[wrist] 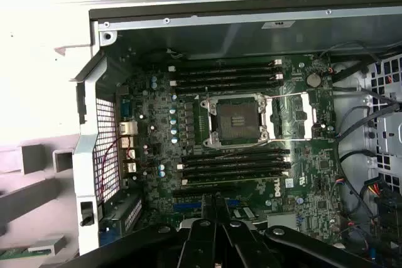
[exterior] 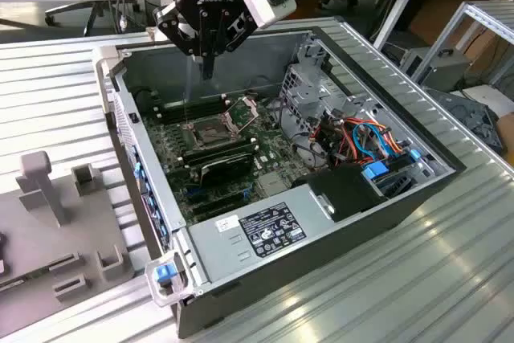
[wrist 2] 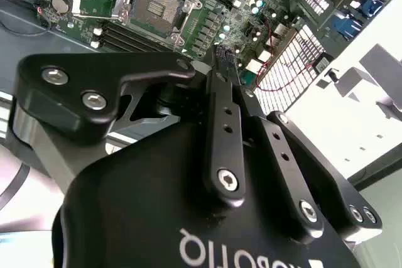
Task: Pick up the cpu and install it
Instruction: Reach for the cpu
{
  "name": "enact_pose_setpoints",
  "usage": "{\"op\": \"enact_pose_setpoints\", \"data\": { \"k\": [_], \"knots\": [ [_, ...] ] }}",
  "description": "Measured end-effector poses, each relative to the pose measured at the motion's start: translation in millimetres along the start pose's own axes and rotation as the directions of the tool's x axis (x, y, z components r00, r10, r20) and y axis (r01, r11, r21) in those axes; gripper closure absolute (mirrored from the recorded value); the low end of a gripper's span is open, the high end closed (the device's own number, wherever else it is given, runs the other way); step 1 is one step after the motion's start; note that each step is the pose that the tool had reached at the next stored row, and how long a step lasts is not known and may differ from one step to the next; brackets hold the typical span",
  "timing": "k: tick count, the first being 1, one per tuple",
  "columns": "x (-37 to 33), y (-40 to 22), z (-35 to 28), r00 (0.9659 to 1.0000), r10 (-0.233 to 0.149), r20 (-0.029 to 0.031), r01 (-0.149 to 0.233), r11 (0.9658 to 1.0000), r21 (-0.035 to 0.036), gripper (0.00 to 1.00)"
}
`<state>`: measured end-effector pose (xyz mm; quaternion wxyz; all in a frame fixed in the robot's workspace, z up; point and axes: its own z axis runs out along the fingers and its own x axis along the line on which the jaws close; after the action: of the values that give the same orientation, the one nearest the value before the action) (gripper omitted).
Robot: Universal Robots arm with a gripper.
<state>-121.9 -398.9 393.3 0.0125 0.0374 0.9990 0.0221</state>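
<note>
Above the open computer case (exterior: 241, 58), the gripper (exterior: 207, 70) hangs over the back part of the green motherboard (wrist: 157, 123). Its two fingers (wrist 2: 221, 101) look pressed together, and I see nothing between them. The cpu socket (wrist: 237, 117) stands with its metal load plate (wrist: 292, 114) folded out to the side. Its dark middle looks bare, so I judge that the cpu is not seated. Where the cpu itself lies, I cannot tell. Long black memory slots (wrist: 229, 73) run on both sides of the socket. Beside the case, at the exterior view's left, a grey fixture (exterior: 48, 222) with upright holders stands on the ribbed metal table (exterior: 385, 295).

By my judgement the cpu will be light, flat and stiff, with a smooth metal top that may slip a little between hard fingers. Its underside and the fine contacts of the socket are the fragile parts. It is best taken by two opposite edges and kept level, without pressing on the faces.

As for writing, a label (exterior: 271, 230) in black and white is glued on the metal cover inside the case, but its print is too fine to read. White lettering (wrist 2: 251, 252) sits on the gripper body, and a small white logo (wrist: 274, 187) is on the motherboard.
</note>
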Motion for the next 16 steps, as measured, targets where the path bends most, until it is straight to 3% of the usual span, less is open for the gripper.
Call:
{"op": "enact_pose_setpoints", "data": {
  "k": [12, 16],
  "knots": [
    [3.3, -0.3, 1.0, 1.0, 0.0, 0.0, 0.0, 1.0, 0.0, 0.89],
    [8.8, -0.7, 0.9, 1.0, 0.0, 0.0, 0.0, 1.0, 0.0, 0.89]
  ]
}}
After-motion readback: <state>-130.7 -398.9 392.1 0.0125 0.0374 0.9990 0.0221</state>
